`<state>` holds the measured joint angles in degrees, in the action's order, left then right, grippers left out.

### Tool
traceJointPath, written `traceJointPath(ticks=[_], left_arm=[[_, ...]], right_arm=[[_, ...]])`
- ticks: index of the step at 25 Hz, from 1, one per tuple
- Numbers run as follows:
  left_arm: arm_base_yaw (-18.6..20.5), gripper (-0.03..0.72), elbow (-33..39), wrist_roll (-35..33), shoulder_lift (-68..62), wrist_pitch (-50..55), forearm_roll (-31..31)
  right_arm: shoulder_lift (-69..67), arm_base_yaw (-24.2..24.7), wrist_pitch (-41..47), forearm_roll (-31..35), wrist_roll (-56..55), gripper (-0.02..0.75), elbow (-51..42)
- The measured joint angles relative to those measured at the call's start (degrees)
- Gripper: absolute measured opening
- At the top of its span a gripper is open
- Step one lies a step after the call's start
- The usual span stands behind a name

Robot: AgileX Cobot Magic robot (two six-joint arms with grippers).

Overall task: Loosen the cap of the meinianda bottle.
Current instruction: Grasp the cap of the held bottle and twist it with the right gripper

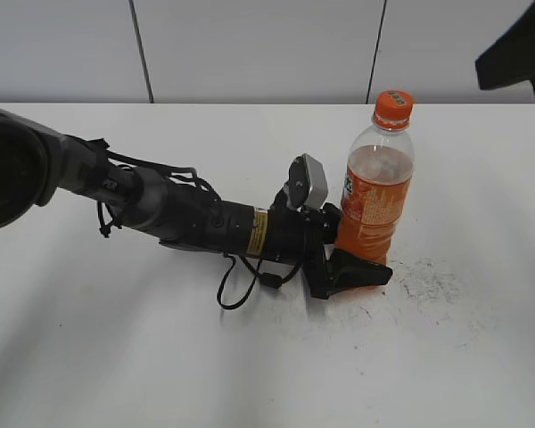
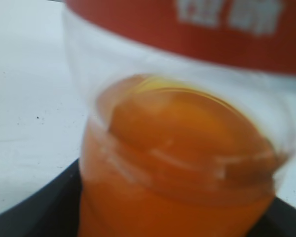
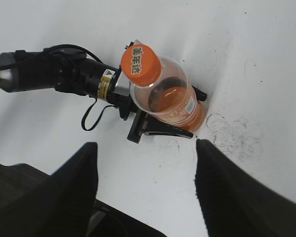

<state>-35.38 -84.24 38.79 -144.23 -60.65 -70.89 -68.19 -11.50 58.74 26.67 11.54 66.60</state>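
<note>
Meinianda bottle (image 1: 374, 201) stands upright on the white worktop (image 1: 160, 357), right of centre in the exterior view. Cap (image 1: 393, 108) is seated on the neck, orange, with dark print on top that reads clearly from the right wrist view (image 3: 140, 64).

Left tool (image 1: 357, 263) lies low, reaching in from the left with the arm nearly flat along the worktop. Its black fingers (image 3: 160, 129) sit on either side of the bottle's lower body, touching it — clamped around the base. The left wrist view is filled by the bottle (image 2: 182, 163), out of focus; a dark finger edge shows at bottom left, pressed to the plastic.

Right tool (image 3: 145, 182) hangs above the bottle, not touching anything. Its two dark fingers (image 3: 71, 190) stand wide apart in the foreground of the right wrist view, with bare worktop between them. In the exterior view only a dark piece of that arm (image 1: 517, 53) shows at the top right corner, well above the cap.

Edges and room:
- Far edge of the worktop meets a grey panelled wall (image 1: 250, 49) behind the bottle, well apart from it.
- Right of the bottle the surface is open — only a patch of dark scuff marks (image 1: 423, 276) near the base.
- Left side is taken by the left arm and its looped cable (image 1: 236, 290).
- Space directly over the cap is unobstructed.
</note>
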Motion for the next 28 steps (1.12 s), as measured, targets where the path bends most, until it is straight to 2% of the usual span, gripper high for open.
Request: traceJointPath(ticks=[5,11,15,28], left_arm=[[0.00,0.559,0.00,0.00,0.00,0.00,0.00],[0.00,0.559,0.00,0.00,0.00,0.00,0.00],[0.00,0.559,-0.08,0.00,0.00,-0.05,-0.20],[0.00,0.559,-0.08,0.00,0.09,0.07,-0.40]], right_arm=[[-9.07,-8.84,6.79,-12.11,-9.83,0.458,12.42],[-19.28,-13.90,10.67,-20.15,-16.05,0.458,23.63],[-23.95,-14.04,10.73,-21.16,-17.37,0.458,26.99],[-26.61,-14.05,10.81,-18.55,-16.21,0.458,27.48]])
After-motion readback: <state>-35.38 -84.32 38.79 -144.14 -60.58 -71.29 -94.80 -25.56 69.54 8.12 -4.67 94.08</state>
